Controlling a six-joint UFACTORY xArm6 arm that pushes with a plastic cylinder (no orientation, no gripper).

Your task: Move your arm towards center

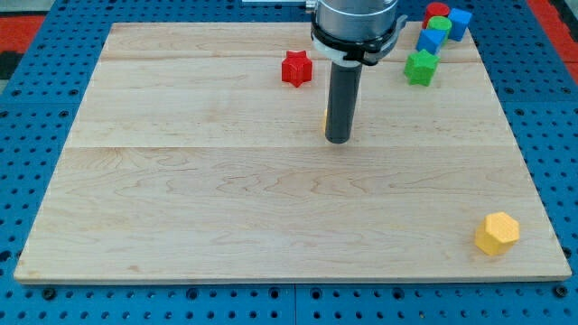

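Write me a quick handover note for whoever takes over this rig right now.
My tip rests on the wooden board, above and right of its middle.
A small yellow block peeks out at the rod's left edge, mostly hidden.
Red star block sits up-left of the tip, apart from it.
Green star, blue blocks, red and green cylinders cluster at top right; yellow hexagon at bottom right.
Left: slide the tip a little down-left to centre.

My tip sits on the counter near its middle, slightly toward the view's top. Red star block lies above-left of it, green star block above-right. Blue block and another blue block cluster at the top-right corner. Yellow hexagon block sits bottom-right, well apart.
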